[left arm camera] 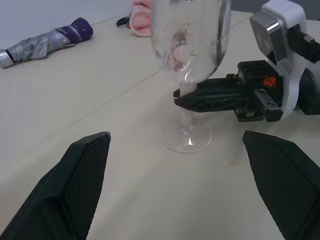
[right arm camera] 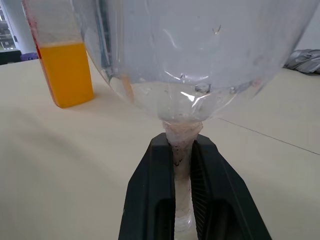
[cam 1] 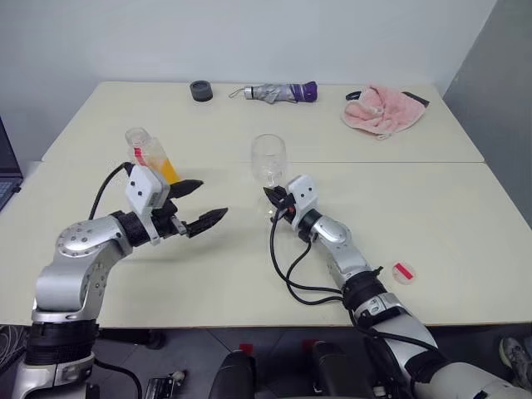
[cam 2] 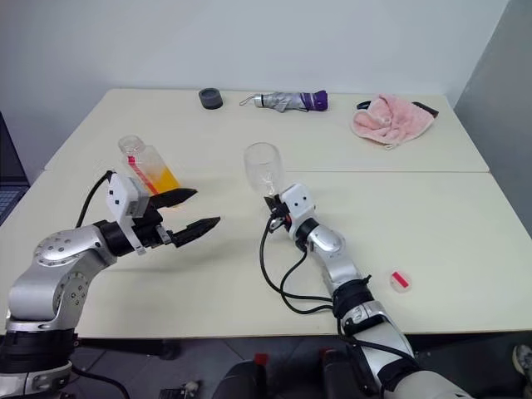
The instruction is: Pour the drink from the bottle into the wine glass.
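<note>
On the tabletop (cam 1: 465, 216), near its middle, the wine glass (cam 1: 268, 160) stands upright and empty, with my right claw (right arm camera: 184, 165) clamped on its thin stem just below the bowl. My left claw (cam 1: 199, 205) hangs spread wide, holding nothing, between the bottle (cam 1: 151, 156) and the glass. The bottle stands apart to the left, cap off by the look of it, the drink (cam 1: 166, 170) filling only its lower part; a small red cap (cam 1: 404, 272) lies by my right forearm. Judgement: the glass is rigid, smooth and fragile, and top-heavy; the stem grip steadies it but should stay gentle. The bottle is probably light, thin-walled plastic that dents under pressure; its flat sides suit a mid-body hold, above the liquid line, label clear.
</note>
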Robot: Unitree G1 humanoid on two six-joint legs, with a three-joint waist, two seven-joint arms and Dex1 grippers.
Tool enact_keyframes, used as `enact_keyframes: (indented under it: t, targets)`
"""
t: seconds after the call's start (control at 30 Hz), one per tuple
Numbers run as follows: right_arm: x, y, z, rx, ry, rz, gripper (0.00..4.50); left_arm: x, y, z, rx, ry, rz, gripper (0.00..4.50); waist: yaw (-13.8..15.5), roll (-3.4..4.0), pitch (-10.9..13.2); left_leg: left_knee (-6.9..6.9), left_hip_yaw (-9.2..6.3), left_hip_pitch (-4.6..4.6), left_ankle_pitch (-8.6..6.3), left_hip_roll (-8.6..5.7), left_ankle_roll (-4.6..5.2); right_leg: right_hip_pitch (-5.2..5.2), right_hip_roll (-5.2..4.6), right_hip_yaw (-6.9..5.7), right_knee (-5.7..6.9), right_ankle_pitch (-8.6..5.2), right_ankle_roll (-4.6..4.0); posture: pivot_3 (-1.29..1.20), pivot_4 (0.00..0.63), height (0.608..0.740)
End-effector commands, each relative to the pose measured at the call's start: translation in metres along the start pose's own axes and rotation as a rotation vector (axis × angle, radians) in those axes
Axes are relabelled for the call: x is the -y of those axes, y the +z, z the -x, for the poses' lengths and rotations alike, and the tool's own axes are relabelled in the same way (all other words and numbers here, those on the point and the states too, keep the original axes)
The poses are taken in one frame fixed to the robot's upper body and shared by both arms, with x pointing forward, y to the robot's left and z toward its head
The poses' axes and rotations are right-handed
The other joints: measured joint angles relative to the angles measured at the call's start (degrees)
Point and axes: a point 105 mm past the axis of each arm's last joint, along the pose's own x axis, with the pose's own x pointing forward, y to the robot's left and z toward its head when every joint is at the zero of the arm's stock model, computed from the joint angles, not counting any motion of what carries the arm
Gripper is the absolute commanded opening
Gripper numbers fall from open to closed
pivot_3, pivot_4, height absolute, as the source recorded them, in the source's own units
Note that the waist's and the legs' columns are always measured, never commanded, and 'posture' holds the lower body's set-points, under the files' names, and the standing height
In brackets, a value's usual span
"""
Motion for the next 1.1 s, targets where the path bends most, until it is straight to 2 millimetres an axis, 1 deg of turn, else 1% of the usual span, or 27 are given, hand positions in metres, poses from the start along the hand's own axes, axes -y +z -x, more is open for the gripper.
enact_keyframes:
  t: [0.03, 0.1, 0.13, 0.2, 0.3, 0.33, 0.37, 0.43, 0.47, 0.73, 0.83, 0.97, 1.1]
  targets:
    - [-0.002, 0.005, -0.003, 0.023, 0.013, -0.005, 0.15, 0.004, 0.021, 0.002, 0.047, -0.012, -0.047, 4.5, 0.0, 0.0, 0.0, 0.0, 0.0, 0.0, 0.0, 0.0, 0.0, 0.0, 0.0, 0.0, 0.0, 0.0, 0.0, 0.0, 0.15, 0.74]
    - [-0.001, 0.004, -0.002, 0.023, 0.013, -0.004, 0.87, 0.004, 0.025, 0.001, 0.052, -0.014, -0.057, 4.5, 0.0, 0.0, 0.0, 0.0, 0.0, 0.01, 0.0, 0.0, 0.0, 0.0, 0.0, 0.0, 0.0, 0.0, 0.0, 0.0, 0.15, 0.74]
    - [-0.001, 0.004, -0.002, 0.023, 0.013, -0.005, 1.09, 0.004, 0.026, 0.001, 0.054, -0.014, -0.062, 4.5, 0.0, 0.0, 0.0, 0.0, 0.0, 0.01, 0.0, 0.0, 0.0, 0.0, 0.0, 0.0, 0.0, 0.0, 0.0, 0.0, 0.15, 0.74]
    - [-0.001, 0.004, -0.002, 0.023, 0.013, -0.006, 1.77, 0.005, 0.028, 0.001, 0.057, -0.015, -0.066, 4.5, 0.0, 0.0, 0.0, 0.0, 0.0, 0.01, 0.0, 0.0, 0.0, 0.0, 0.0, 0.0, 0.0, 0.0, 0.0, 0.0, 0.15, 0.74]
    - [-0.001, 0.004, -0.002, 0.023, 0.016, -0.007, 2.83, 0.005, 0.033, 0.0, 0.065, -0.017, -0.077, 4.5, 0.0, 0.01, 0.0, 0.0, -0.01, -0.01, 0.0, 0.0, 0.0, 0.0, 0.0, 0.0, 0.0, 0.0, 0.0, 0.0, 0.15, 0.74]
    - [-0.001, 0.003, -0.002, 0.021, 0.015, -0.008, 3.28, 0.005, 0.034, 0.0, 0.068, -0.017, -0.08, 4.5, 0.0, 0.01, 0.0, 0.0, -0.01, -0.01, 0.0, 0.0, 0.0, 0.0, 0.0, -0.01, 0.0, 0.0, 0.0, 0.0, 0.15, 0.74]
    - [0.0, 0.003, -0.002, 0.02, 0.015, -0.009, 3.54, 0.005, 0.034, -0.001, 0.07, -0.018, -0.081, 4.5, 0.0, 0.01, 0.0, 0.0, -0.01, -0.01, 0.0, 0.0, 0.0, 0.0, 0.0, -0.01, 0.0, 0.0, 0.0, 0.0, 0.15, 0.74]
    - [0.0, 0.001, 0.0, 0.013, 0.015, -0.016, 4.24, 0.006, 0.035, -0.001, 0.073, -0.018, -0.083, 4.5, 0.0, 0.01, 0.0, 0.0, -0.01, -0.01, 0.0, 0.0, 0.0, 0.0, 0.0, 0.0, -0.01, 0.0, 0.0, 0.0, 0.15, 0.74]
    - [0.0, 0.0, 0.0, 0.01, 0.018, -0.018, 4.47, 0.006, 0.036, -0.002, 0.075, -0.017, -0.086, 4.5, 0.0, 0.01, 0.0, 0.0, 0.0, 0.0, 0.0, 0.0, 0.0, 0.0, 0.0, 0.0, 0.0, 0.0, 0.0, 0.0, 0.15, 0.74]
    - [0.0, -0.007, 0.007, -0.012, 0.024, -0.011, 4.47, 0.006, 0.042, -0.001, 0.1, -0.006, -0.095, 4.5, 0.0, 0.01, 0.0, 0.0, -0.01, -0.01, 0.0, 0.0, 0.0, 0.0, 0.0, 0.0, -0.01, 0.0, 0.0, 0.0, 0.15, 0.74]
    - [0.003, -0.011, 0.011, -0.026, 0.016, 0.004, 4.47, 0.007, 0.043, -0.001, 0.105, -0.003, -0.096, 4.5, 0.0, 0.01, 0.0, 0.0, -0.01, -0.01, 0.0, 0.0, 0.0, 0.0, 0.0, 0.01, -0.01, 0.0, 0.0, 0.0, 0.15, 0.74]
    - [0.011, -0.021, 0.023, -0.055, 0.003, 0.0, 4.47, 0.007, 0.044, 0.0, 0.116, 0.012, -0.1, 4.5, 0.0, 0.01, 0.0, 0.0, -0.01, -0.01, 0.0, 0.0, 0.0, 0.0, 0.0, 0.0, -0.01, 0.0, 0.0, 0.0, 0.15, 0.74]
    - [0.014, -0.024, 0.033, -0.067, 0.01, 0.005, 4.47, 0.009, 0.042, 0.001, 0.119, 0.026, -0.087, 4.5, 0.1, 0.0, 0.0, 0.0, -0.01, -0.02, 0.0, 0.0, 0.0, 0.0, 0.0, 0.01, -0.02, 0.0, 0.0, 0.0, 0.15, 0.74]
